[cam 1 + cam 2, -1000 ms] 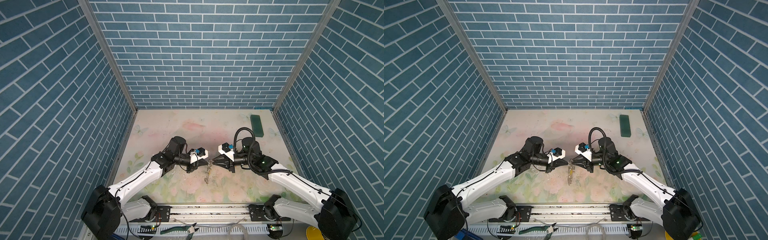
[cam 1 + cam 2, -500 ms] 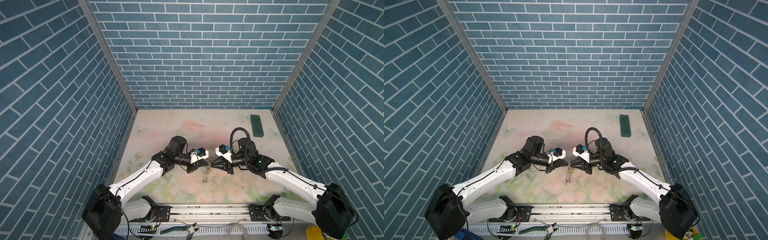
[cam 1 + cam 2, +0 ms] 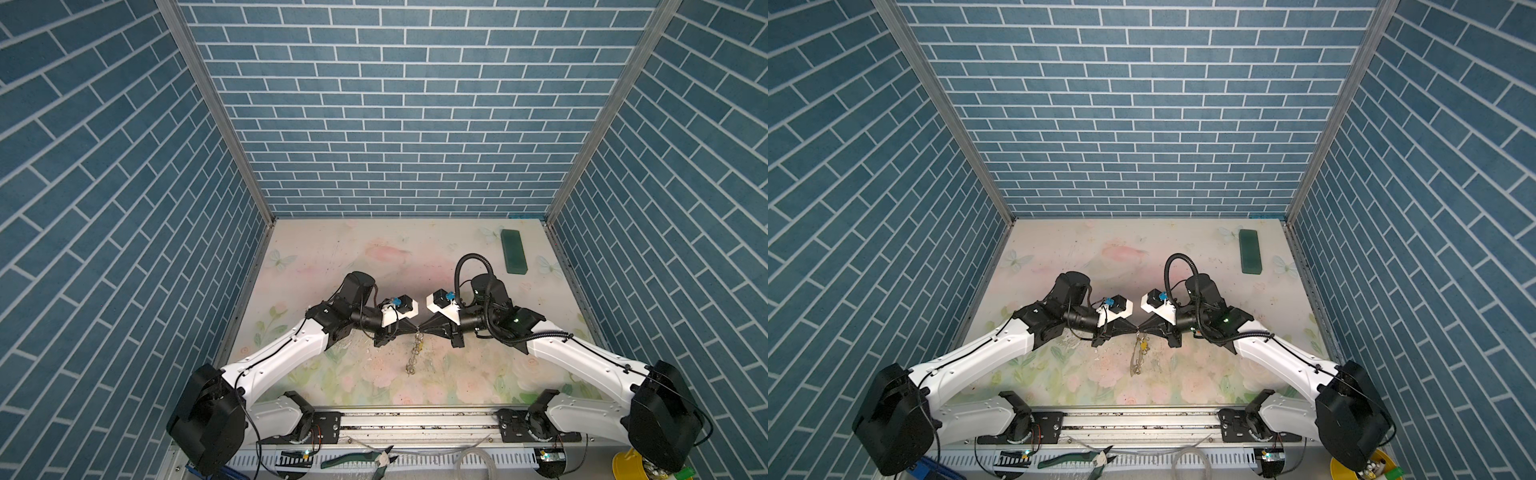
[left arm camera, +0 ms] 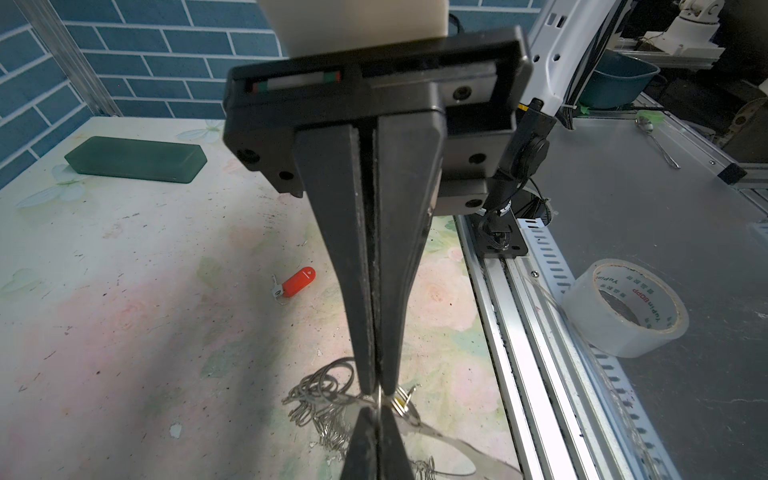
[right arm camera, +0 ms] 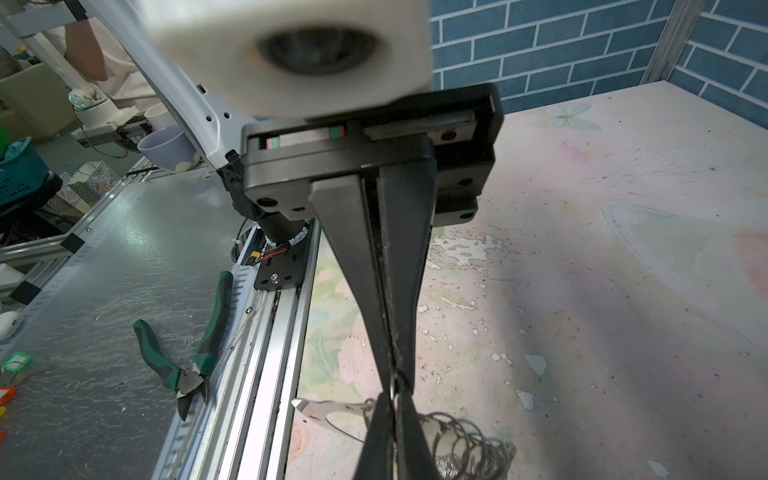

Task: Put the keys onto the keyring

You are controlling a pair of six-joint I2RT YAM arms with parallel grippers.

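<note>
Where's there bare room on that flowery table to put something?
Bare: the far stretch of the table, between back wall and arms, left of the green block. Crowded: the middle, where left gripper and right gripper pinch the keyring; a red key lies toward the block.
</note>
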